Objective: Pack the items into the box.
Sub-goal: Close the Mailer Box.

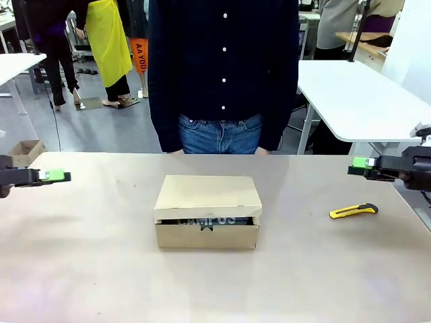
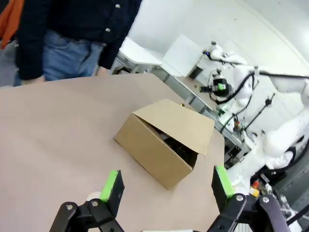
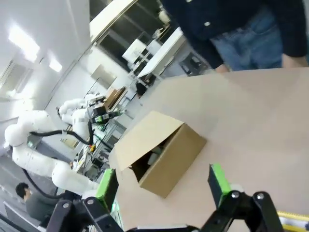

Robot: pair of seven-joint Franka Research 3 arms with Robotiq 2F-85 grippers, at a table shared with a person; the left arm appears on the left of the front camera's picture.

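Brown cardboard, the box (image 1: 207, 212) sits mid-worktop (image 1: 81, 269) with its long axis running left to right and its flap lid lowered but not shut; through the gap on the near side the grey pouch (image 1: 207, 221) with its "CAMPUS" lettering shows inside. The stapler cannot be made out. The left tool (image 1: 59, 176) hangs at the left edge and the right tool (image 1: 359, 165) at the right, each with jaws spread wide and empty. The box lies about midway between them, well apart from both, so either arm could reach in to press the lid down. A yellow utility knife (image 1: 353, 211) lies near the right tool.
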